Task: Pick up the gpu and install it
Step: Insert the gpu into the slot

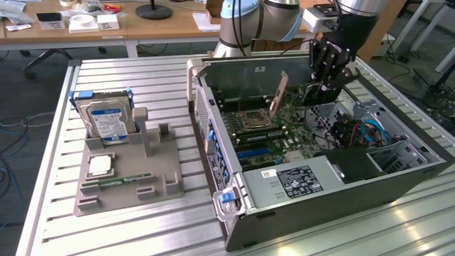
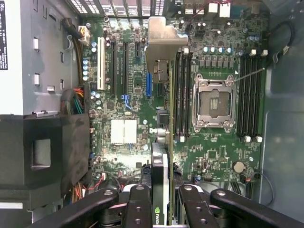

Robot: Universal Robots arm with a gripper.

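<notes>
Inside the case (image 1: 202, 106), above the motherboard (image 1: 267, 125), the gpu (image 1: 310, 96) hangs on edge, clamped by the gripper (image 1: 328, 80); in my judgement it should be kept upright, parallel to the slots (image 2: 118, 61), and lowered evenly without skew.

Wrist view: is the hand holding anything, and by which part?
Yes: the hand grips the gpu by its top edge, at the end away from its metal bracket, with the card hanging over the motherboard.
</notes>
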